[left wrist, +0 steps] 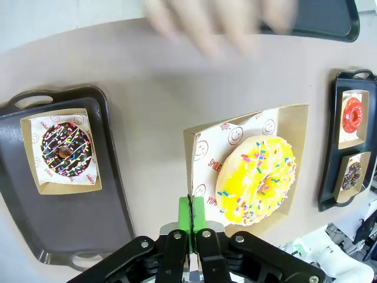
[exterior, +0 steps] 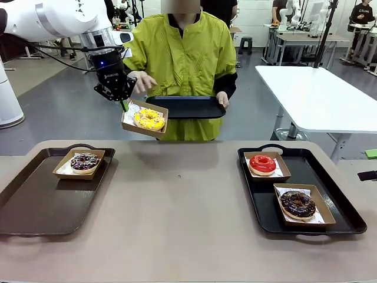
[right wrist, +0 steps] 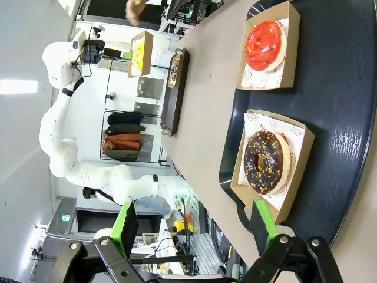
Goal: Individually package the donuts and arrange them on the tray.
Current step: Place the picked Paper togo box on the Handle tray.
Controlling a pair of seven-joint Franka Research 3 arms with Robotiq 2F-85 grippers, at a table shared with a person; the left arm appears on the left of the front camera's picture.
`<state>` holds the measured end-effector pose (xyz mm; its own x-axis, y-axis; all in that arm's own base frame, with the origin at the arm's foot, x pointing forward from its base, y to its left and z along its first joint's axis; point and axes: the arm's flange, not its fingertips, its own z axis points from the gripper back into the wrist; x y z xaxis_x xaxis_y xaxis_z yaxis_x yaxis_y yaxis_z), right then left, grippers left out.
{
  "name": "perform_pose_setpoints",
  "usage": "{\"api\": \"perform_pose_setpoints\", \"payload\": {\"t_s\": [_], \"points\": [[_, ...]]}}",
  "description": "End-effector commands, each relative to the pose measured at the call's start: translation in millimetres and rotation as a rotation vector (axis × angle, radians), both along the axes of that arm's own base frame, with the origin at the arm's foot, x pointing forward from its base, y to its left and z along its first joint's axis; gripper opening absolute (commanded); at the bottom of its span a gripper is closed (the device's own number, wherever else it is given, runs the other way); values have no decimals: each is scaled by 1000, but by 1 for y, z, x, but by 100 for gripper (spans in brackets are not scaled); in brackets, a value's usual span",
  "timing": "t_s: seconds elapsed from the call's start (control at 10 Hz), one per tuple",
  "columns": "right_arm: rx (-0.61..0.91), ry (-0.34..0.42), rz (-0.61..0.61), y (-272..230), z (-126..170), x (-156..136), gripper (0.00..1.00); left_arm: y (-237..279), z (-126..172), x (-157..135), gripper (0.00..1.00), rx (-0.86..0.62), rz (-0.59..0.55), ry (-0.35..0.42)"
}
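Left gripper [exterior: 124, 105]: you see its green pads pressed together on the edge of a cardboard box [exterior: 144, 119], holding it in the air above the far side of the table [exterior: 177, 206], tilted toward you.
Yellow donut [exterior: 149, 119]: it sits in that lifted box on printed paper.
Person: one hand [exterior: 141, 82] hovers just beside the left gripper; the other holds a dark tray [exterior: 187, 107] behind the box.
Right gripper [right wrist: 194, 227]: your wrist view shows its fingers spread wide, nothing between them, over the near end of the right tray [exterior: 339, 203].
Red donut [exterior: 263, 164]: boxed, far end of the right tray.
Chocolate donut [exterior: 297, 204]: boxed, near end of the same tray.
Sprinkled donut [exterior: 85, 162]: boxed, far corner of the left tray [exterior: 35, 203].
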<state>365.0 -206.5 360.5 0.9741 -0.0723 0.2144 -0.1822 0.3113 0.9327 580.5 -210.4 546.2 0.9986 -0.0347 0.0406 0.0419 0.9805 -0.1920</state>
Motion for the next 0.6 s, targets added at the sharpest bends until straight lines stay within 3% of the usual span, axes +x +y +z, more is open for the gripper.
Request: {"api": "perform_pose_setpoints", "payload": {"t_s": [0.0,0.5], "points": [[0,-1,24,-3,0,-2,100,1,1,0,0,-1,-3,-3],[0,-1,24,-3,0,-2,100,1,1,0,0,-1,-3,-3]]}}
